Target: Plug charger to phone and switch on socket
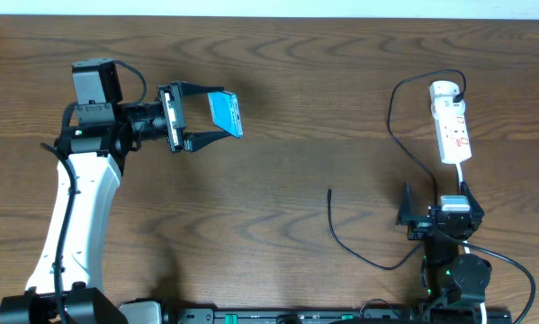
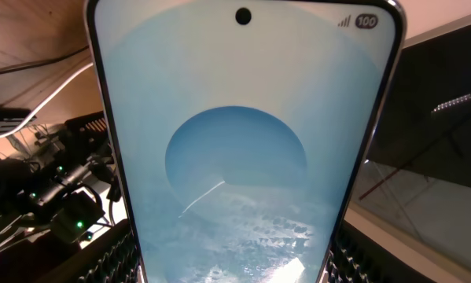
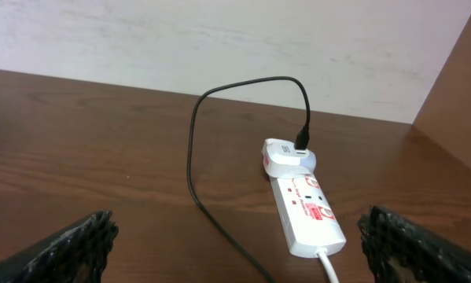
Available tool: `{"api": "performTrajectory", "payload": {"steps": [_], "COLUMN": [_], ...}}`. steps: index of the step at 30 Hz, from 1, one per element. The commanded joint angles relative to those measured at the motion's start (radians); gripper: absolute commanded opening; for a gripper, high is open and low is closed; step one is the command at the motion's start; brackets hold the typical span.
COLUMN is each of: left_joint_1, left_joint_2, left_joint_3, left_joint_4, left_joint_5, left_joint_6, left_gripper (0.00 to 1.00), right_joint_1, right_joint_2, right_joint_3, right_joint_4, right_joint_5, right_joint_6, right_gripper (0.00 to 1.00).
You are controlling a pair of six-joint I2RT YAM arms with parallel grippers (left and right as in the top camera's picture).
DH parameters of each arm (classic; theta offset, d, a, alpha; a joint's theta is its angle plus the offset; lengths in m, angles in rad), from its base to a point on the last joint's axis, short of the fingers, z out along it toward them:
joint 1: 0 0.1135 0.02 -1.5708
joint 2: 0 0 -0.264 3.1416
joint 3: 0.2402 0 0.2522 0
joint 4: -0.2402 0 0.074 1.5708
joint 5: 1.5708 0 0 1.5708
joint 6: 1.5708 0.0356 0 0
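Note:
My left gripper point(image 1: 226, 115) is shut on the phone point(image 1: 224, 108) and holds it above the table at the upper left, its light blue screen tilted. In the left wrist view the phone point(image 2: 243, 157) fills the frame between the two fingers point(image 2: 235, 271). The white socket point(image 1: 451, 126) lies at the far right with a round white plug at its far end. The black charger cable point(image 1: 341, 241) runs from that plug in a loop to its free tip point(image 1: 330, 192) on the table mid-right. My right gripper point(image 1: 435, 205) is open and empty just in front of the socket point(image 3: 306, 208), with the cable point(image 3: 192, 157) ahead of its fingers point(image 3: 247, 251).
The brown wooden table point(image 1: 278, 198) carries everything. A white cord point(image 1: 462, 173) leaves the socket's near end toward my right arm. A pale wall point(image 3: 219, 39) stands behind the table's far edge.

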Motion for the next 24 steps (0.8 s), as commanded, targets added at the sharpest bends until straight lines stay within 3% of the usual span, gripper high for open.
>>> {"api": "performTrajectory", "payload": {"steps": [1, 15, 24], "left_joint_1": [0.003, 0.003, 0.003], "left_joint_2": [-0.017, -0.017, -0.016], "left_joint_3": [0.008, 0.008, 0.008], "left_joint_4": [0.009, 0.035, 0.034], "left_joint_5": [0.043, 0.027, -0.164], "left_joint_6": [-0.001, -0.001, 0.038], "left_gripper": [0.07, 0.07, 0.07], "right_joint_1": [-0.006, -0.006, -0.006], "right_joint_2": [-0.003, -0.003, -0.003], "right_joint_3": [-0.002, -0.002, -0.002], "right_joint_4": [-0.005, -0.005, -0.004], "right_joint_5": [-0.002, -0.002, -0.002], "right_joint_6": [0.011, 0.011, 0.011], "right_gripper": [0.99, 0.99, 0.99]}}
